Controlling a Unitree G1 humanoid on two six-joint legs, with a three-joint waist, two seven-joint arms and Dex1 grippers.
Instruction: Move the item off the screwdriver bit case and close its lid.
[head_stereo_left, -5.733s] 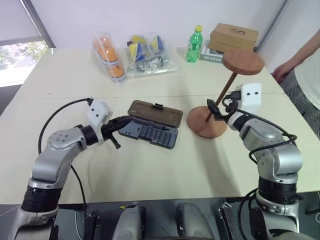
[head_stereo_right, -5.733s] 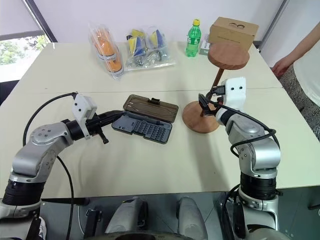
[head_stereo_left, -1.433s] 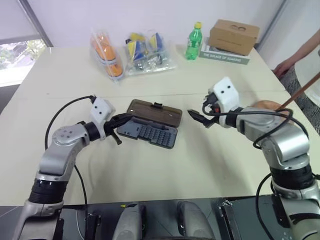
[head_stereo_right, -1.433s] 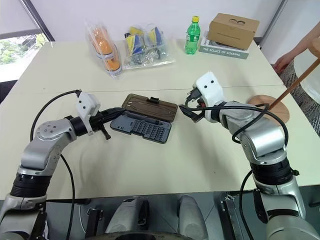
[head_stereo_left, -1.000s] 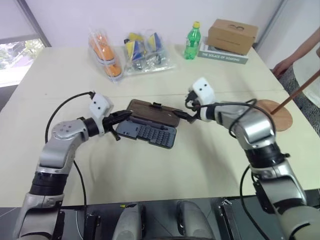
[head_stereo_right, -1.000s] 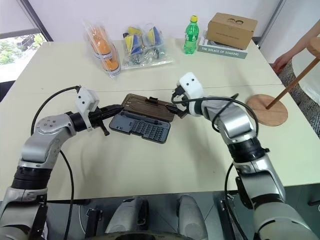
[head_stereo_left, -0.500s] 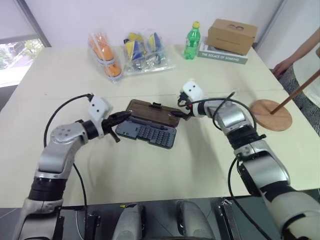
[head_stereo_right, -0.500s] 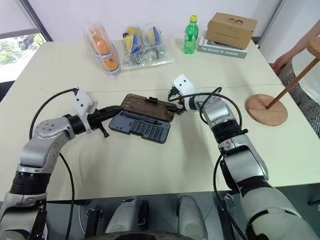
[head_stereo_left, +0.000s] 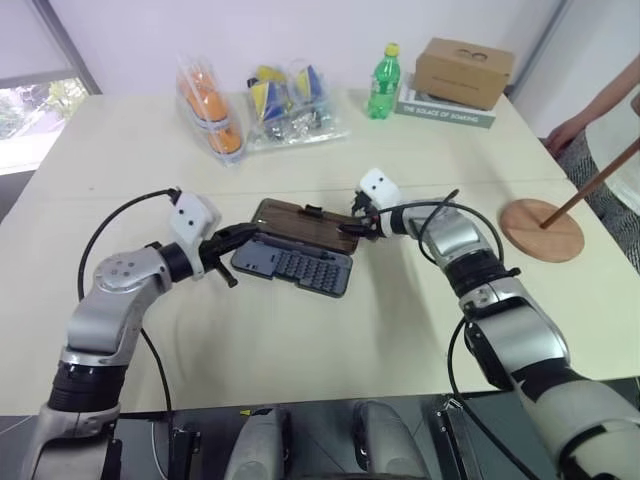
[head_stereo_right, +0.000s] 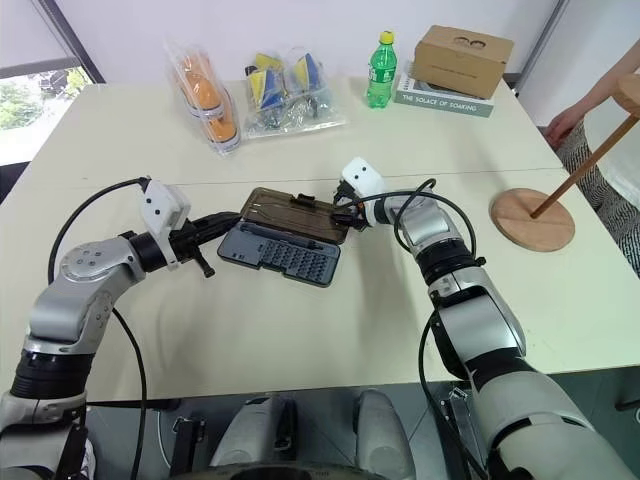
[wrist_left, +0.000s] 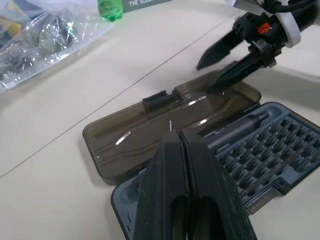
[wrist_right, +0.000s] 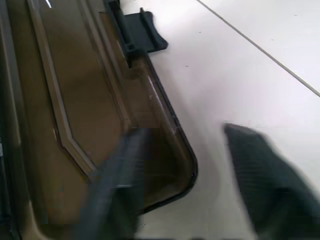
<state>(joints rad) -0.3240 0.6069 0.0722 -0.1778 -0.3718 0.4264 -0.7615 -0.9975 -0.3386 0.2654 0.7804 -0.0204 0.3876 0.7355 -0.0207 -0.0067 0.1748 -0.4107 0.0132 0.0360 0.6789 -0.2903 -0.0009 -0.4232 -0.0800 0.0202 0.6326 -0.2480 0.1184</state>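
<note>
The screwdriver bit case (head_stereo_left: 295, 268) lies open mid-table, its dark tray showing rows of bits. The brown lid (head_stereo_left: 308, 226) lies flat behind it, latch tab (head_stereo_left: 312, 211) on the far edge. My right gripper (wrist_right: 182, 131) is open at the lid's right corner, one finger over the lid and the other outside its rim. It also appears in the left wrist view (wrist_left: 204, 80). My left gripper (wrist_left: 176, 134) is shut and empty, hovering at the case's left end. The item, a wooden stand (head_stereo_left: 542, 228), rests far right on the table, apart from the case.
Clear plastic bags (head_stereo_left: 295, 105) and an orange-filled bag (head_stereo_left: 208, 115) lie at the back. A green bottle (head_stereo_left: 388, 82) and a cardboard box (head_stereo_left: 465, 72) on a book stand back right. A person's arm (head_stereo_left: 600, 105) reaches in at the right edge.
The stand has gone from beside the case to the table's right side. My right gripper has come left and down to the lid's right corner, its fingers narrower. The left gripper has stayed put.
</note>
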